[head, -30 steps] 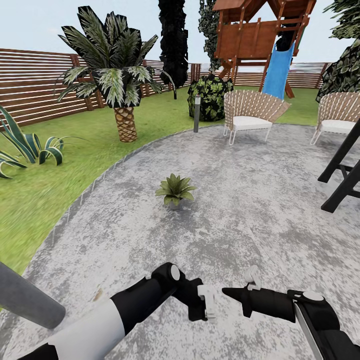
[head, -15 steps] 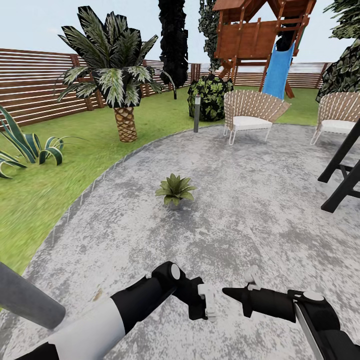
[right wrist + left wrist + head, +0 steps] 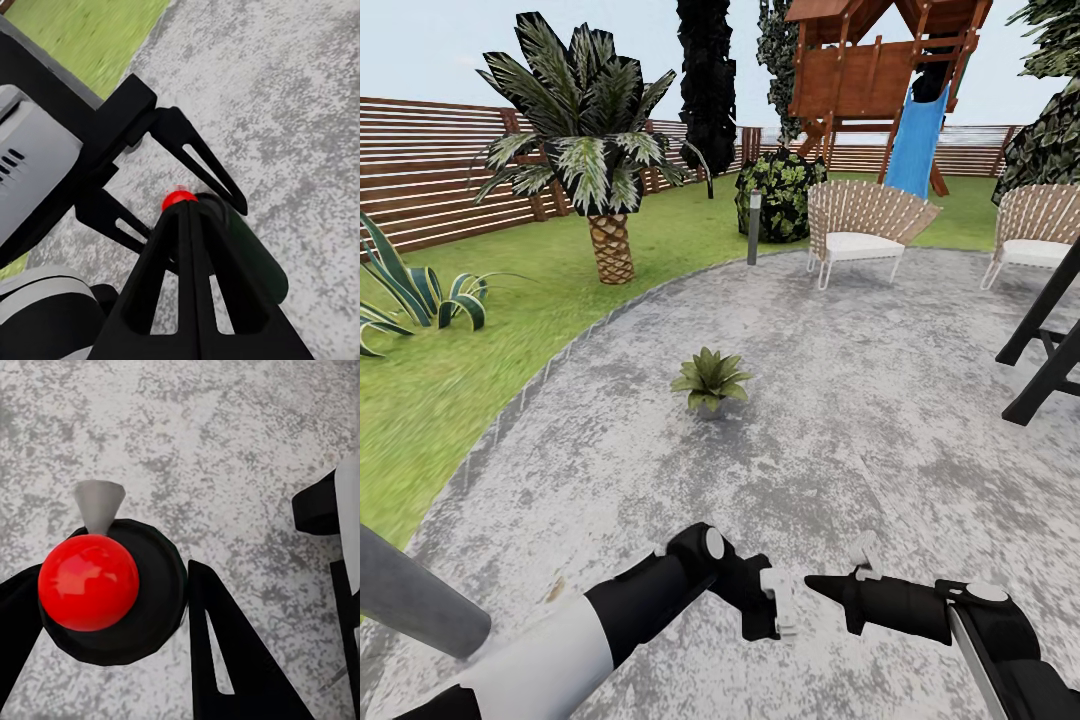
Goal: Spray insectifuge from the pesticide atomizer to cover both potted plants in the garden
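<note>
The left gripper [image 3: 778, 603] had shifted slightly toward the right gripper [image 3: 196, 225], which remained closed on nothing near the pesticide atomizer [image 3: 860, 590] low over the patio [image 3: 880, 420]. The left fingers [image 3: 225, 652] flanked the bottle; whether clamped could not be determined. One potted plant [image 3: 710, 380] stood unmoved ahead.

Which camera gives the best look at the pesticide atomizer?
Right wrist view: the pesticide atomizer shows dark green body and red neck. Left wrist view sees it end-on; head view does not show it.
</note>
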